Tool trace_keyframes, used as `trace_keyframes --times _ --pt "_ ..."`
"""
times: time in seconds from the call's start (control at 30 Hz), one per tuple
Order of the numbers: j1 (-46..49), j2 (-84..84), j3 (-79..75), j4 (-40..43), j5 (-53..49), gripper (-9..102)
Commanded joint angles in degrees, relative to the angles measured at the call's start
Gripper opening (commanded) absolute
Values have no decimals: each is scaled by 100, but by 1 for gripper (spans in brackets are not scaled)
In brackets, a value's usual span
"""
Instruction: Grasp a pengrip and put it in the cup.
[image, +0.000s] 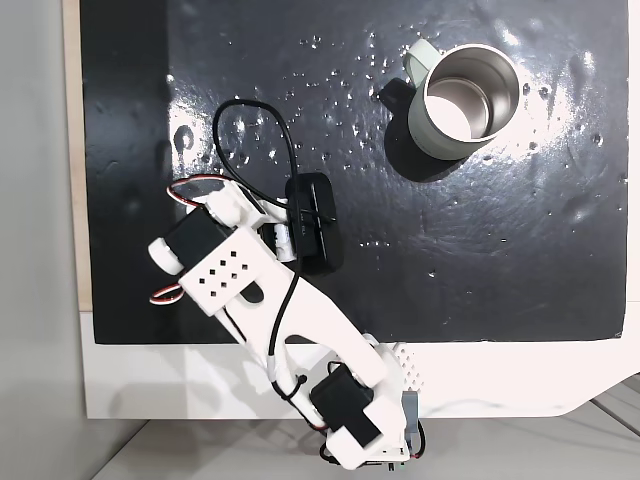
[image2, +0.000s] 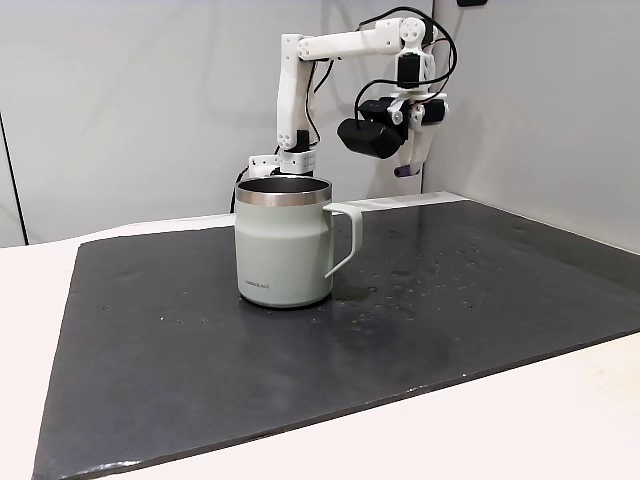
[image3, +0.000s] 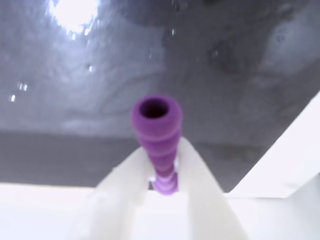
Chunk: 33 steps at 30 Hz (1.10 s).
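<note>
A black, glossy mat (image2: 300, 370) flecked with water drops covers most of a white bench (image2: 560, 420), whose bare edge shows in front of the mat, with plain pale grey walls (image2: 120, 110) behind it meeting in a corner.

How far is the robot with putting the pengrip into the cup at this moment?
The grasp looks done: in the wrist view the gripper is closed on the purple pengrip. It is held high above the black mat, apart from the cup. Carrying it over the cup and releasing remains.
</note>
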<state>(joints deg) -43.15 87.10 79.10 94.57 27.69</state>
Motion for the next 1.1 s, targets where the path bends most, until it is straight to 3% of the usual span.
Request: trace_keyframes --times 0.0,0.5,1.07 --pt "105 527 -598 202 -176 0" --pt "422 1239 -1151 220 -527 0" --pt "3357 1916 -976 237 -2399 0"
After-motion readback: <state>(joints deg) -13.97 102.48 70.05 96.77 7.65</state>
